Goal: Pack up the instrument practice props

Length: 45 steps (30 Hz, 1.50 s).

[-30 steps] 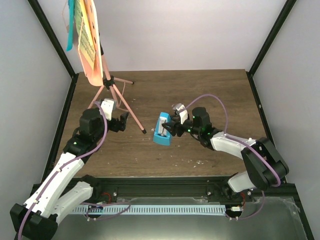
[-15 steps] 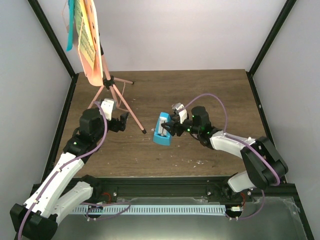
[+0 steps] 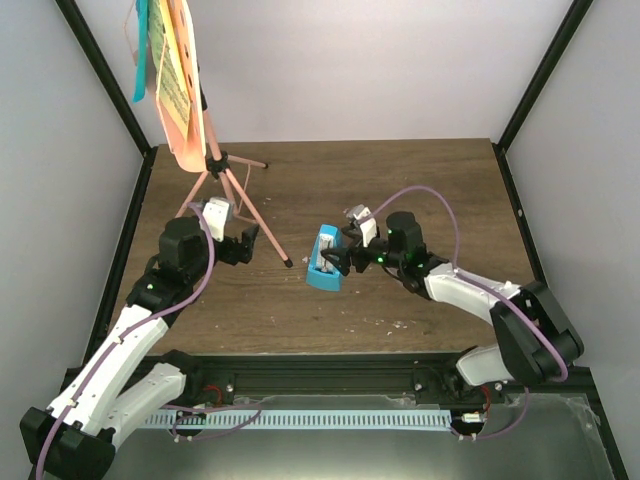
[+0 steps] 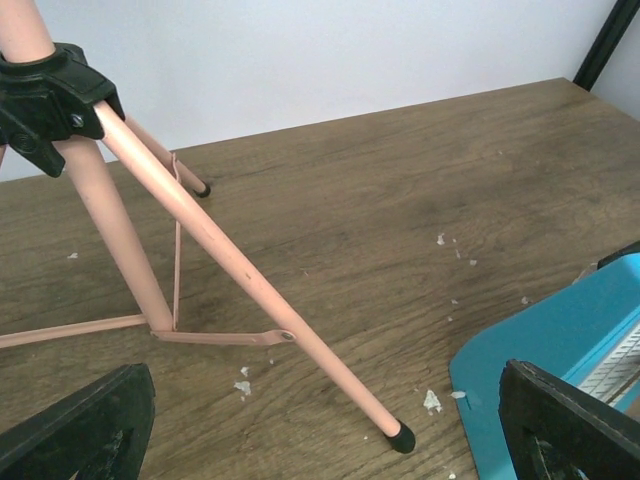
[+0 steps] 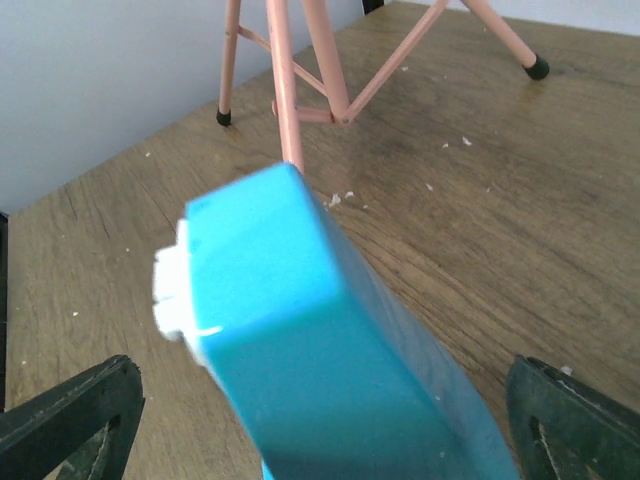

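The salmon-pink music stand (image 3: 228, 190) rises at the back left on its tripod, and blue (image 3: 141, 45) and yellow music sheets (image 3: 176, 78) lie on its desk. My left gripper (image 3: 248, 238) is open beside the stand's front leg (image 4: 250, 275), and that leg's black foot (image 4: 400, 437) stands on the table well below its fingers (image 4: 85, 430). The blue metronome (image 3: 324, 262) sits on the table mid-centre and fills the right wrist view (image 5: 300, 300). My right gripper (image 3: 337, 257) is open around it, with a gap on each side of its fingers (image 5: 70, 420).
Small white scraps (image 4: 432, 402) dot the brown wooden table (image 3: 400, 180). Black frame posts (image 3: 520, 110) and white walls close in the back and sides. A black rail (image 3: 330, 375) runs along the near edge between the arm bases.
My right gripper's jaws have widened away from the metronome, which stays where it was. The left arm and the stand have not moved.
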Tool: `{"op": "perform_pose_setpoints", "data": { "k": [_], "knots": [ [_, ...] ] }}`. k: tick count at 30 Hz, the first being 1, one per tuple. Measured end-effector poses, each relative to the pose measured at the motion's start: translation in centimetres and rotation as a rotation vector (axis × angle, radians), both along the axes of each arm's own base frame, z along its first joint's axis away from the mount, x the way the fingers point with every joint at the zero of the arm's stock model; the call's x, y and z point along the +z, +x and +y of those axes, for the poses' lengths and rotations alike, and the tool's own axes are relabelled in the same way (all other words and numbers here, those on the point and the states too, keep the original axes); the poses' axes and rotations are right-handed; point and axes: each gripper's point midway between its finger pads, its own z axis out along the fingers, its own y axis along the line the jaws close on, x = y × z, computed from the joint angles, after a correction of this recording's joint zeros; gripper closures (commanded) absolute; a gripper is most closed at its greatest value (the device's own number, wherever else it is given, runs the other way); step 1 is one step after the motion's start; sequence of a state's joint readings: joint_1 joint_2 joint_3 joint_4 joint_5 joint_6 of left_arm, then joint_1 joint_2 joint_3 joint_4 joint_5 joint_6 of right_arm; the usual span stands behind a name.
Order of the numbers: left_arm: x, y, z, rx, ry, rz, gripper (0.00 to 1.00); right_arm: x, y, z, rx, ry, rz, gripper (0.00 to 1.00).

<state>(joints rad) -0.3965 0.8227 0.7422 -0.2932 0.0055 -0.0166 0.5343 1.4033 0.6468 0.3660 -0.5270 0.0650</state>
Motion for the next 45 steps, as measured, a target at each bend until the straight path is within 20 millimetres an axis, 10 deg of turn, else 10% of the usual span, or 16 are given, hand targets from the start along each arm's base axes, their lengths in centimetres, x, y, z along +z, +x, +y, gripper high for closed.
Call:
{"op": "perform_pose_setpoints", "data": {
  "k": [14, 27, 37, 45],
  "knots": [
    [0.8, -1.2, -2.1, -0.138, -0.039, -0.017, 0.05, 4.8, -1.7, -4.5, -0.189, 0.038, -0.09, 0.0],
    [-0.6, -0.2, -5.8, -0.183, -0.277, 0.166, 0.0, -0.5, 1.1, -13.9, -0.605, -0.012, 0.154, 0.0],
    [-4.0, -0.9, -14.4, -0.381, -0.174, 0.269, 0.0, -1.2, 0.2, -14.2, -0.614, 0.025, 0.208, 0.0],
    [-7.5, 0.1, -16.1, -0.421, -0.023, 0.259, 0.0, -2.4, -0.3, -13.9, -0.599, 0.022, 0.252, 0.0]
  ]
}}
